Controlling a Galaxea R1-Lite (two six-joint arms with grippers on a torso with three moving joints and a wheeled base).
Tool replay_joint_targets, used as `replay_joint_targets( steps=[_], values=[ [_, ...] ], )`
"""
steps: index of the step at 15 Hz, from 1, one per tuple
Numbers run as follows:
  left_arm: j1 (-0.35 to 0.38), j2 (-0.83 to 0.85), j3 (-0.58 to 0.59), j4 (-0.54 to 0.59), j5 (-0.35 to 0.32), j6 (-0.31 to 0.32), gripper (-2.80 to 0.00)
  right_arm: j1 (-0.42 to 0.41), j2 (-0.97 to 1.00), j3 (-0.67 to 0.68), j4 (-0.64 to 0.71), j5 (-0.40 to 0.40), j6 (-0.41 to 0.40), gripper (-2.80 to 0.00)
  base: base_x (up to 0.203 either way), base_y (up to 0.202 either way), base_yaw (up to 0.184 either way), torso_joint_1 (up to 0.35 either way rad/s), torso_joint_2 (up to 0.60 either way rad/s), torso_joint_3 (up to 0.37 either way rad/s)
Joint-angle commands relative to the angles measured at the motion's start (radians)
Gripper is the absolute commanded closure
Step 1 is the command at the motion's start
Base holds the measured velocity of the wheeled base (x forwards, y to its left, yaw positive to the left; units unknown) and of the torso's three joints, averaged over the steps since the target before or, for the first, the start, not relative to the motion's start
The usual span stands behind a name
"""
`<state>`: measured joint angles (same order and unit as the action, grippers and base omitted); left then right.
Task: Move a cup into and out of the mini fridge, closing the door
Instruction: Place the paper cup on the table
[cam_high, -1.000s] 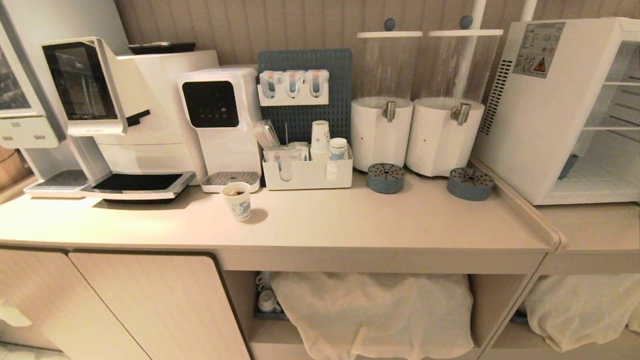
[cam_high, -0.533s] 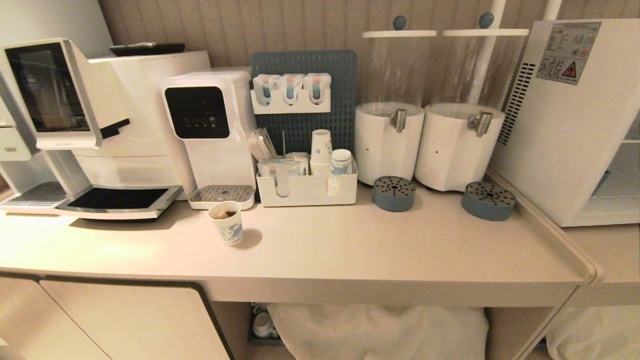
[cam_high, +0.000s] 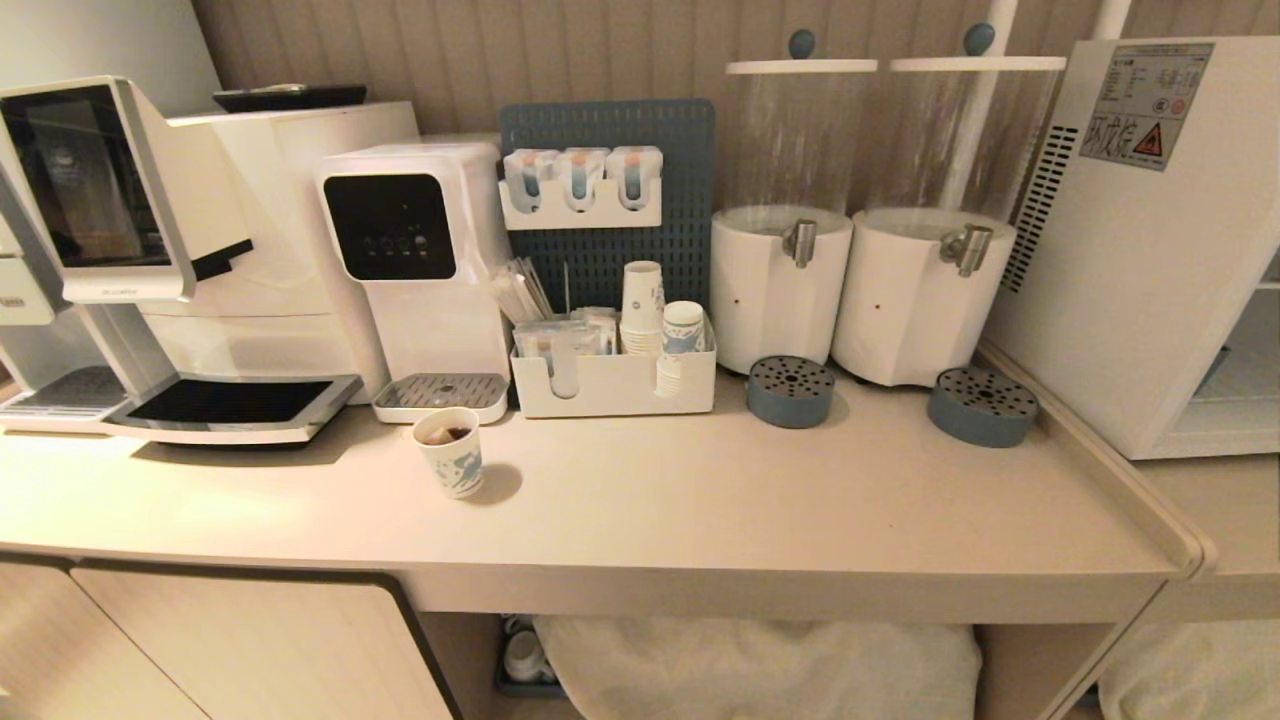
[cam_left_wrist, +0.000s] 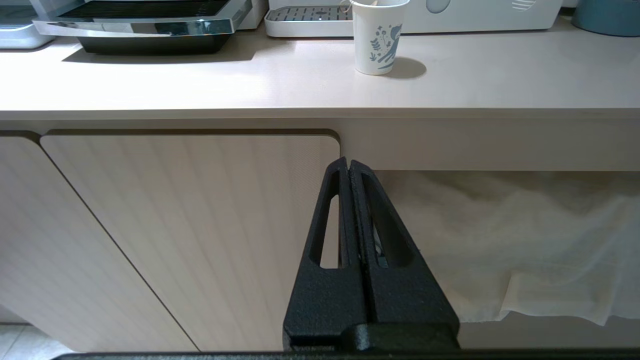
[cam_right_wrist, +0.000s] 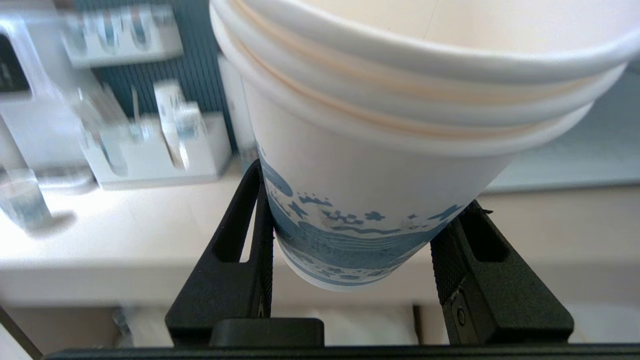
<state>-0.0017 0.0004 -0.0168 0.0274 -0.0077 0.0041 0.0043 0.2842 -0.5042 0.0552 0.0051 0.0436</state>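
White paper cup (cam_right_wrist: 370, 165), blue print, clean inside, clamped between both fingers of right gripper (cam_right_wrist: 350, 245); rolled rims show nested cups, count unclear. Held out in front of counter (cam_right_wrist: 125, 235), not resting on anything. Not visible in head view.

Left gripper (cam_left_wrist: 348, 167) fully closed, fingers pressed together, nothing in it; parked low in front of cabinet door (cam_left_wrist: 175, 225), below counter edge.

On counter, near front: second same-pattern cup with brown contents (cam_high: 449, 453), standing upright just ahead of drip tray (cam_high: 441, 395) of white water dispenser (cam_high: 415, 255). Coffee machine (cam_high: 150, 250) at far left. White organiser (cam_high: 612, 380) with stacked cups behind centre, blue pegboard (cam_high: 610, 190) at its back. Two white drink dispensers (cam_high: 860, 290) to the right, a round blue drip base in front of each.

Mini fridge (cam_high: 1140, 270) at far right, vented side and warning sticker facing in, interior shelves partly visible at frame edge. Door out of frame, position cannot be told.
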Motion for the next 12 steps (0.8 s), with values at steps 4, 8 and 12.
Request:
replay_joint_targets(
  steps=[4,8,12],
  values=[
    [0.0,-0.002,0.0,0.0,0.0,0.001,0.0,-0.006,0.687,-0.159,-0.218,0.005,0.017,0.0,0.0,0.0,0.0,0.0,0.0,0.0],
    [0.0,-0.002,0.0,0.0,0.0,0.001,0.0,-0.075,1.22,-0.198,-0.563,0.106,0.018,0.0,0.0,0.0,0.0,0.0,0.0,0.0],
    [0.0,-0.002,0.0,0.0,0.0,0.001,0.0,-0.194,1.49,-0.18,-0.774,0.583,-0.053,0.0,0.0,0.0,0.0,0.0,0.0,0.0]
  ],
)
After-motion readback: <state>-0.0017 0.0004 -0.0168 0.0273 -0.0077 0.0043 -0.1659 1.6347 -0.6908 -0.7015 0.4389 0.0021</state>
